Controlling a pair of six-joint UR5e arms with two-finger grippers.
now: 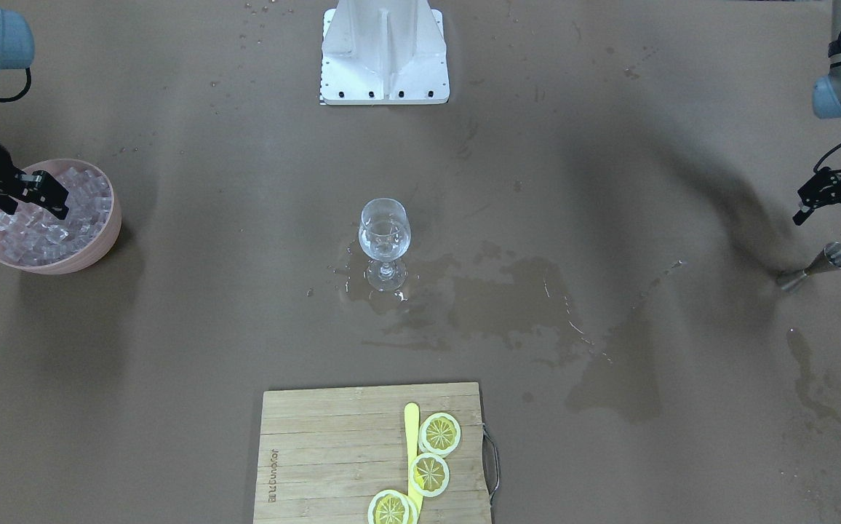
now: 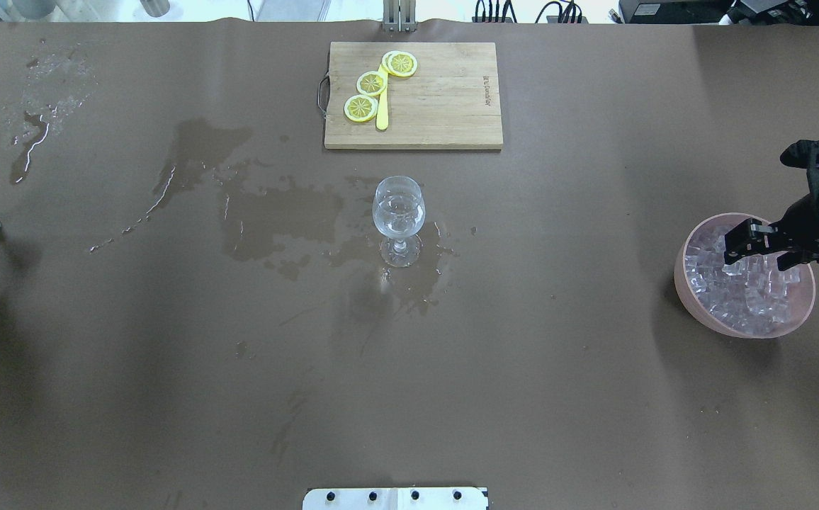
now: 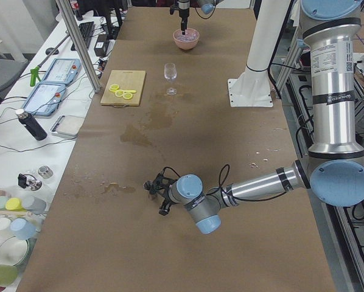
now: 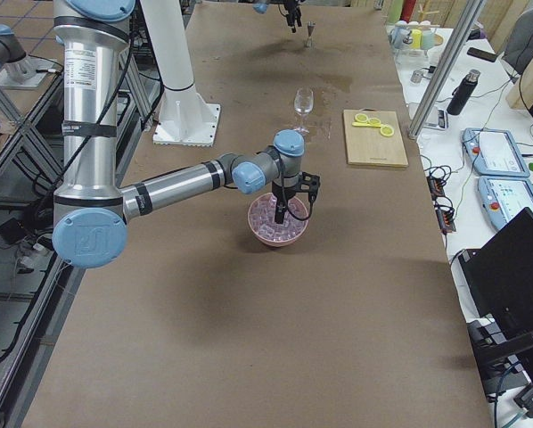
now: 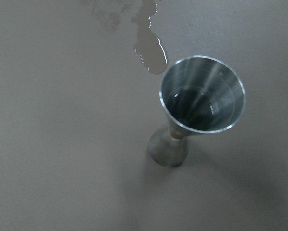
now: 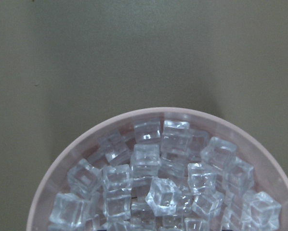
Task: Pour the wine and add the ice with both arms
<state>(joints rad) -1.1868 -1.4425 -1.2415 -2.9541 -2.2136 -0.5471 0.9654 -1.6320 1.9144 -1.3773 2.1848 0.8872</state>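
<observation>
A stemmed glass [image 1: 385, 236] [image 2: 398, 212] stands at the table's middle with clear wine [image 1: 384, 246] low in its bowl. At the robot's right, a pink bowl [image 1: 110, 240] [image 2: 686, 283] holds the ice [image 6: 161, 195] [image 2: 739, 301]. My right gripper [image 1: 42, 198] [image 2: 760, 253] hangs open just over the cubes, and nothing shows between its fingers. At the robot's far left, a steel jigger [image 1: 820, 264] [image 5: 202, 101] stands free on the table. My left gripper [image 1: 828, 222] is open a little above the jigger and apart from it.
A wooden board [image 1: 333, 451] [image 2: 445, 106] with lemon slices [image 1: 440, 434] and a yellow knife lies on the far side of the glass. Wet patches [image 1: 508, 291] spread from the glass toward the jigger. The white base [image 1: 384, 58] stands at the robot's edge.
</observation>
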